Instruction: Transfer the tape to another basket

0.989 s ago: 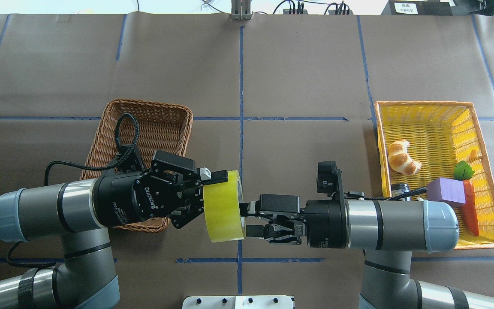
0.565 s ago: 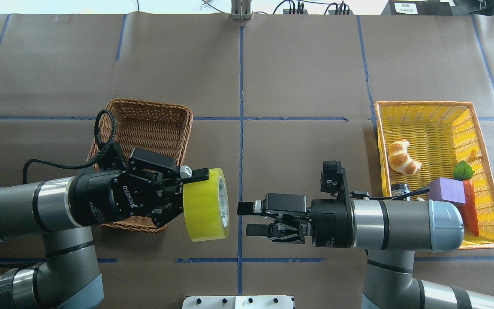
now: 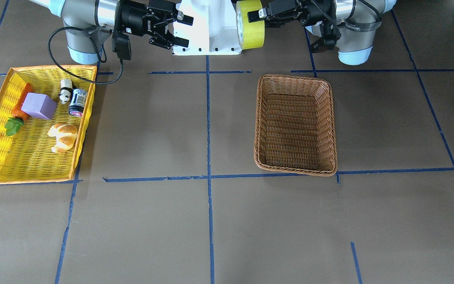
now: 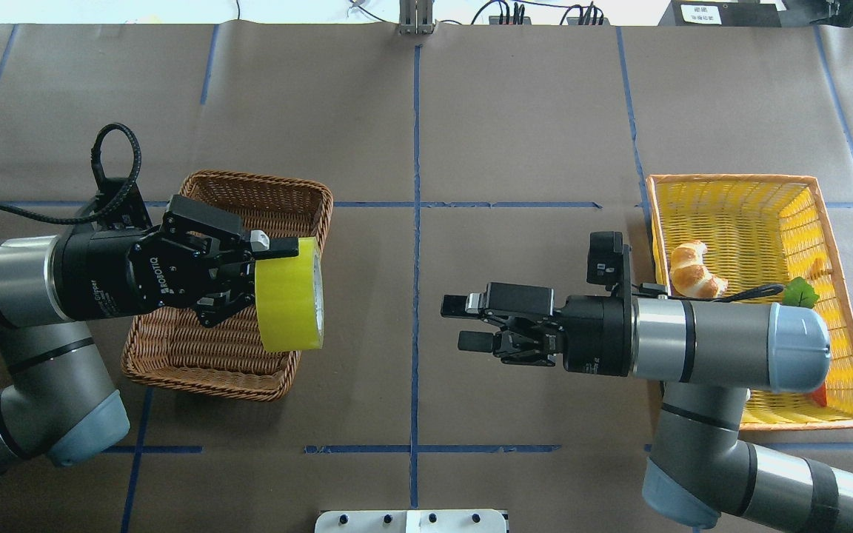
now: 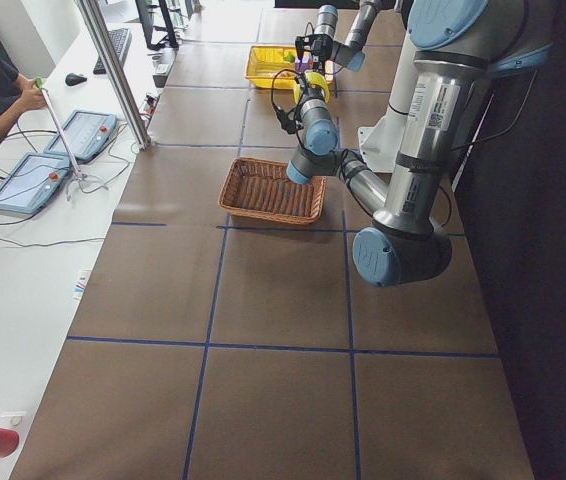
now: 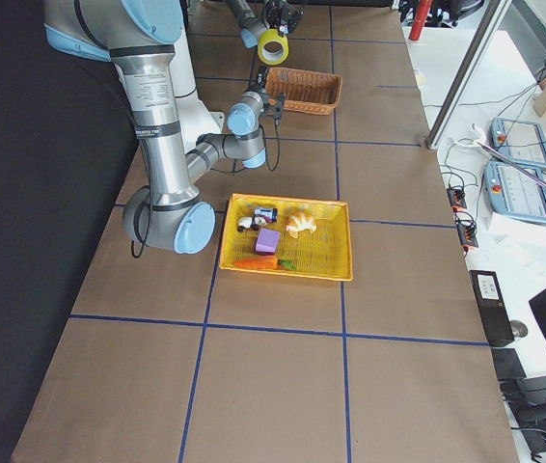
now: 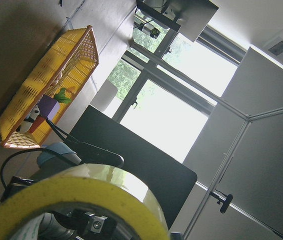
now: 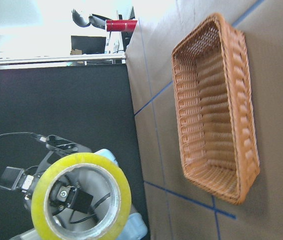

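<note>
The yellow tape roll (image 4: 289, 294) is held edge-up in the air by my left gripper (image 4: 272, 270), which is shut on its rim. The roll hangs over the right side of the brown wicker basket (image 4: 197, 355), which holds nothing in the front view (image 3: 296, 122). From the front the tape (image 3: 250, 24) sits high beside the robot base. My right gripper (image 4: 457, 323) is open and holds nothing, to the right of the centre line, facing the tape. The right wrist view shows the tape (image 8: 41, 200) end-on, with the wicker basket (image 8: 216, 115) beyond it.
A yellow plastic basket (image 4: 748, 277) at the right holds a croissant (image 4: 695, 270), a purple block (image 3: 38, 105), a carrot (image 3: 21, 112), a panda figure (image 3: 66, 94) and a small jar (image 3: 78, 102). My right forearm lies over its near part. Blue tape lines cross the brown table.
My left gripper has carried the tape left and away from the robot, to above the wicker basket. My right gripper has drawn back to the right, open, and stands apart from the tape.
</note>
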Action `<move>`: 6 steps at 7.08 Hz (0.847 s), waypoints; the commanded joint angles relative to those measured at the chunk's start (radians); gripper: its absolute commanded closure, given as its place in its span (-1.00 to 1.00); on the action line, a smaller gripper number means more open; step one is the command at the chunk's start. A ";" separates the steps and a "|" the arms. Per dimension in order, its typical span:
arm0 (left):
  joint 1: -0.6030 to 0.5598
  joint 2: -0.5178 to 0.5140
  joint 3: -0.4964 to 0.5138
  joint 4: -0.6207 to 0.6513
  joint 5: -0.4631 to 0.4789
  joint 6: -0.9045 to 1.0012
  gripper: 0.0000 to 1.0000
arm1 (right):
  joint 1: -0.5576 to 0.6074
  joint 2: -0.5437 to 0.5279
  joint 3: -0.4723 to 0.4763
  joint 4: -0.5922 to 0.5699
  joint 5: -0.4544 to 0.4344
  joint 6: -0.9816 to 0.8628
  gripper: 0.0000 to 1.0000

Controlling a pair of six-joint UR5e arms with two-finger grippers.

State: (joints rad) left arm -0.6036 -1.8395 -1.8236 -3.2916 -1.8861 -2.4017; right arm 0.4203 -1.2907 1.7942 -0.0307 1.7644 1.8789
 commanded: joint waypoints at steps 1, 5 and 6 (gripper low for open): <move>-0.065 0.002 -0.029 0.225 -0.096 0.160 0.91 | 0.075 -0.002 0.049 -0.291 0.012 -0.189 -1.00; -0.131 0.005 -0.149 0.752 -0.197 0.537 0.92 | 0.147 -0.002 0.240 -1.004 -0.006 -0.606 -1.00; -0.133 0.006 -0.172 0.885 -0.192 0.640 0.92 | 0.179 -0.004 0.240 -1.079 -0.006 -0.647 -1.00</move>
State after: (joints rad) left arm -0.7338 -1.8342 -1.9706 -2.5652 -2.0800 -1.8879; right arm 0.5638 -1.2938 2.0267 -1.0025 1.7586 1.3028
